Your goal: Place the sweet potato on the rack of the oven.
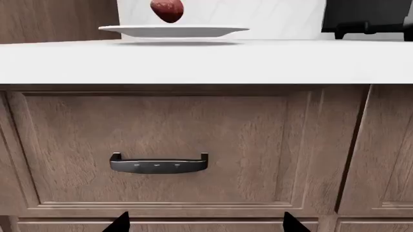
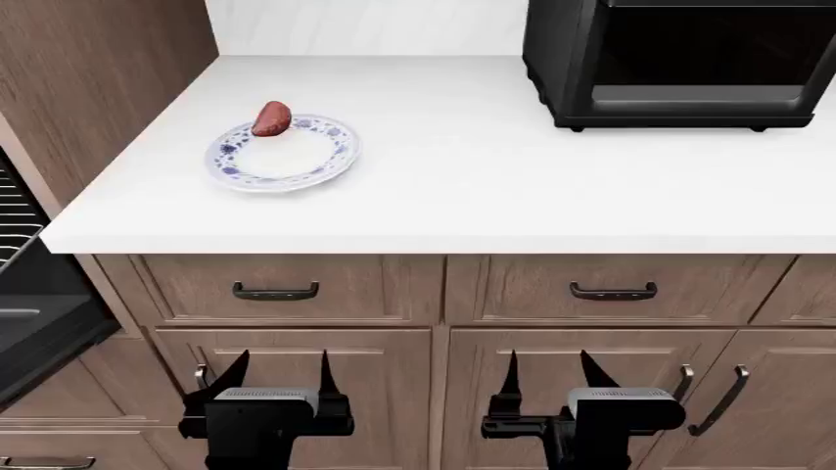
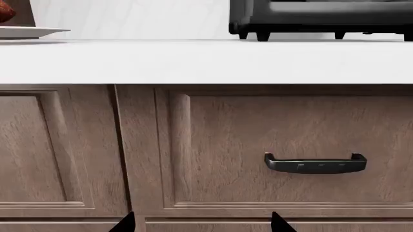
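The sweet potato (image 2: pixel 272 118) is reddish-brown and lies on the far edge of a blue-patterned plate (image 2: pixel 303 162) on the white counter; it also shows in the left wrist view (image 1: pixel 167 10). The oven (image 2: pixel 26 294) is at the far left, its black cavity open, with a strip of silver wire rack (image 2: pixel 14 217) showing at the frame's edge. My left gripper (image 2: pixel 281 377) and right gripper (image 2: pixel 546 377) are both open and empty, low in front of the cabinet doors, well below the counter.
A black countertop appliance with a glass door (image 2: pixel 679 61) stands at the back right of the white counter (image 2: pixel 523 186). Wood drawers with dark handles (image 2: pixel 276 292) (image 2: pixel 613 292) sit under the counter. A wood cabinet wall (image 2: pixel 92 69) rises at the left.
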You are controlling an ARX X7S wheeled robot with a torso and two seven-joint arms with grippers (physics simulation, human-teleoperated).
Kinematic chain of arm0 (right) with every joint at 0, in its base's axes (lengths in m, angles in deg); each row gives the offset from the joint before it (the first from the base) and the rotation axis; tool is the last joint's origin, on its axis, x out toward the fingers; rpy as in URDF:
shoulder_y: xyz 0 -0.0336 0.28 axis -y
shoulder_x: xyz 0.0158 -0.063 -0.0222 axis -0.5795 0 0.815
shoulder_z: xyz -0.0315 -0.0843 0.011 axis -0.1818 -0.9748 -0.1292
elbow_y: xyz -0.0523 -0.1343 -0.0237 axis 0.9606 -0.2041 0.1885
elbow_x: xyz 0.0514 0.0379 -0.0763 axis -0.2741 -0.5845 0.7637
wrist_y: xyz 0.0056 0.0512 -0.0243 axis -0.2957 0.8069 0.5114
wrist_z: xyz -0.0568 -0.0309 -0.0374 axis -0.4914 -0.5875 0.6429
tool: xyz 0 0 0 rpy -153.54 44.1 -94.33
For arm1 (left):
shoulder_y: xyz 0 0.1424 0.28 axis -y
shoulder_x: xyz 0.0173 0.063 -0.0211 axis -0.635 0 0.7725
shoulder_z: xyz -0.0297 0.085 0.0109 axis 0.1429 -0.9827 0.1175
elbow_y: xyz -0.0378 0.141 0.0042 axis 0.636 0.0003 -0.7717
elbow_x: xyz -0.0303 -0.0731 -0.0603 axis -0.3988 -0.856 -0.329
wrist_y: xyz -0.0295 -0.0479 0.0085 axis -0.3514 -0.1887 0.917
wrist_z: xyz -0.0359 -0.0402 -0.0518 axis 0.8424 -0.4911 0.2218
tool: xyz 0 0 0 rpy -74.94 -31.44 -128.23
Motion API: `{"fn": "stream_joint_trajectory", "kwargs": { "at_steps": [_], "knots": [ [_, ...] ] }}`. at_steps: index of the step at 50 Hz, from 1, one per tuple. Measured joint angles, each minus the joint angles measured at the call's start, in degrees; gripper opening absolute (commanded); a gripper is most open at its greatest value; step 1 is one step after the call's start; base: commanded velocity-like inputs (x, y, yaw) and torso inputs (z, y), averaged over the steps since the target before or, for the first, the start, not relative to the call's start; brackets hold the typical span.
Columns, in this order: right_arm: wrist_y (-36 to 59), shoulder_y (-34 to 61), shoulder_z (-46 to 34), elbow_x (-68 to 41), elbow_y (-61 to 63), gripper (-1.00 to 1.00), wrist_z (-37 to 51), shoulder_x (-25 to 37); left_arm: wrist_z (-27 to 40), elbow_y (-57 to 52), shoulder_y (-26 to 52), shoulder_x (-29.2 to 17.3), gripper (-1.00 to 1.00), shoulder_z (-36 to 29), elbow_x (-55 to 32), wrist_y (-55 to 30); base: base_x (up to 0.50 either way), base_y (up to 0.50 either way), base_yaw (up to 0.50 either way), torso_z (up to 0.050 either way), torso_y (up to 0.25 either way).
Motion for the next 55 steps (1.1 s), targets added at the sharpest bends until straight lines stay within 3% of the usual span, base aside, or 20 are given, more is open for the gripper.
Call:
{"fn": "stream_joint_trajectory", "kwargs": {
  "at_steps": [17, 55],
  "knots": [
    [0.00, 0.01, -2.15, -2.30, -0.13, 1.00, 2.32, 1.94, 2.27, 0.23, 0.23, -1.96, 1.00, -2.37, -2.00, 0.12, 0.00, 0.02, 0.00, 0.000, 0.000],
    [-0.76, 0.22, -5.76, -5.95, -0.37, 1.00, 6.08, 4.88, 5.91, 0.41, 0.56, -5.27, 1.00, -6.16, -4.91, 0.34, 0.00, 0.33, 0.00, 0.000, 0.000]
  ]
}}
